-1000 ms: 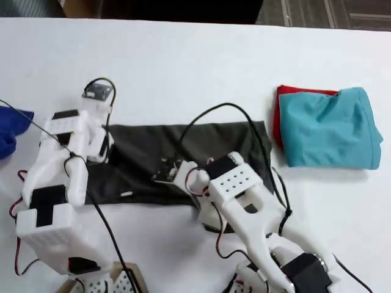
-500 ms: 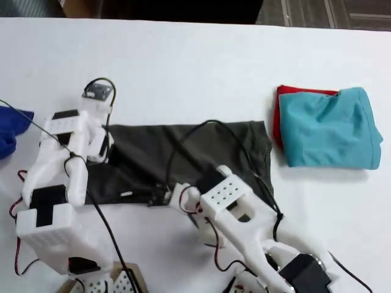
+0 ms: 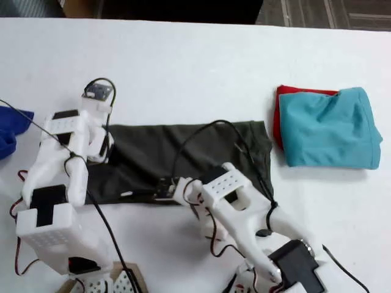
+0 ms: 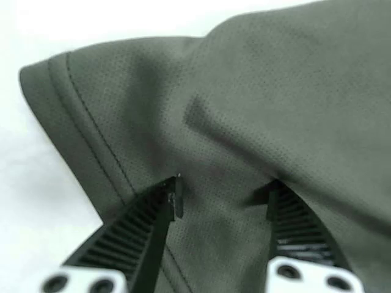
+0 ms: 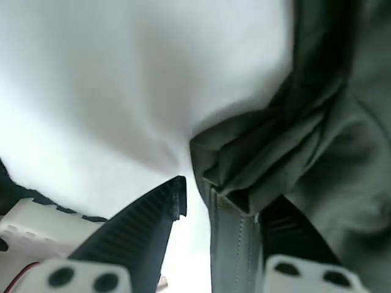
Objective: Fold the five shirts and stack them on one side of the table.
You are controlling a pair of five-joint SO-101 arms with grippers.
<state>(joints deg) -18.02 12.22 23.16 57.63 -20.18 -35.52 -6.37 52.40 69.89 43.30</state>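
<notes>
Shirt (image 5: 330, 122) — dark green, bunched — lies inside the gaping right claw (image 5: 226, 198).

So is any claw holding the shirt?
No, neither grips it. The left claw rests open on the dark shirt; the right claw sits open around its bunched edge.

Brightly, evenly lit; glare whitening the surface (image 3: 183, 55); soft grey shadow just ahead of the right hand (image 5: 223, 202).

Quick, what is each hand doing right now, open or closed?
Left hand: open, over the dark green shirt.
Right hand: open, straddling the shirt's folded edge.
</notes>
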